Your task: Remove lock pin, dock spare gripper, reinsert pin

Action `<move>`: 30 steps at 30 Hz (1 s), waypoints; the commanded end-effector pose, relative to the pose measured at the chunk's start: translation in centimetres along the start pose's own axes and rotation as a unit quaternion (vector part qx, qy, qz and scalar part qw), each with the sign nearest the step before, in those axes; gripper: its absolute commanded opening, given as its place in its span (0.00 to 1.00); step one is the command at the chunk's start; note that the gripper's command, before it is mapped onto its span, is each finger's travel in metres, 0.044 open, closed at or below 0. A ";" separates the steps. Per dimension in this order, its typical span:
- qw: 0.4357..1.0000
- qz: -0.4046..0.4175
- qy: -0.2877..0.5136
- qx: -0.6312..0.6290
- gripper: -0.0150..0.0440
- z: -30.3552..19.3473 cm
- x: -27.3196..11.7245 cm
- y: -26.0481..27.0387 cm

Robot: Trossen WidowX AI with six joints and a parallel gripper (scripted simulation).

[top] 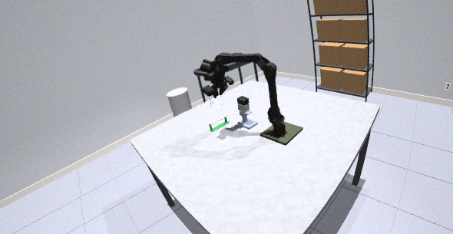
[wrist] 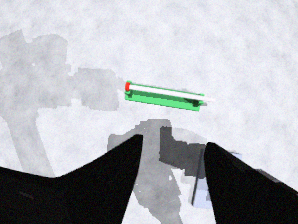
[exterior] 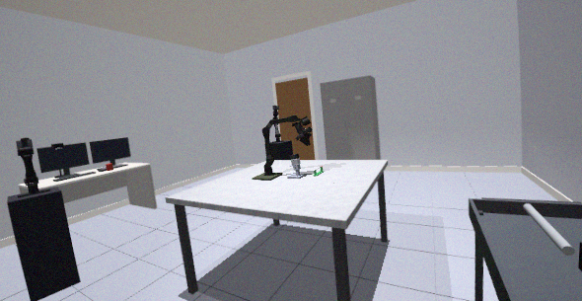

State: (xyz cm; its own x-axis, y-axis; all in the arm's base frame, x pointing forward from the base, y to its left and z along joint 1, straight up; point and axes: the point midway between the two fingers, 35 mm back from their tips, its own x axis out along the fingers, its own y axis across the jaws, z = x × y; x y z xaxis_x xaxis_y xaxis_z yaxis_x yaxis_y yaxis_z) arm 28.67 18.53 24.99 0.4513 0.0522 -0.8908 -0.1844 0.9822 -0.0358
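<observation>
The lock pin [top: 210, 125] [wrist: 165, 92], a thin white rod with a red head, lies across the two posts of a green rack [top: 219, 126] [exterior: 317, 174] [wrist: 162, 101]. The spare gripper [top: 243, 103] [exterior: 296, 160], a grey block with a dark top, stands upright on the pale mount [top: 251, 124] [exterior: 294, 176]. Part of the mount shows beside the right finger in the wrist view [wrist: 201, 197]. Whether the spare gripper is fully seated is too small to tell. My gripper [top: 218, 96] [wrist: 174, 145] is partly open with nothing between its fingers. It hangs high above the table, pointing down, apart from rack and mount.
The arm's olive base plate [top: 293, 130] [exterior: 260, 177] is on the white table [top: 269, 179] [exterior: 296, 195], close beside the mount. The arm arches over the mount. Broad arm shadows fall around the rack and mount. A dark side table and a white bin [top: 179, 99] stand beyond the table.
</observation>
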 end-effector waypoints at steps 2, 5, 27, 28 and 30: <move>0.897 -0.008 0.131 -0.422 0.56 2.7 6.5 -0.2; 0.849 0.007 0.156 -0.505 0.56 2.9 7.8 -0.3; 0.709 0.057 0.203 -0.673 0.56 3.1 10.7 -0.7; 0.708 0.058 0.204 -0.673 0.56 3.1 10.9 -0.7; 0.705 0.060 0.208 -0.675 0.56 2.8 11.7 -0.6</move>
State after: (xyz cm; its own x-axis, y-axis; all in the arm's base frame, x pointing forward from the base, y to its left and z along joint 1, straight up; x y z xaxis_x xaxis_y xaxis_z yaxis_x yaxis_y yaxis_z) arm 36.28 18.93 16.83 0.1283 -0.2066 -0.9700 -0.9894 -0.0937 -0.1109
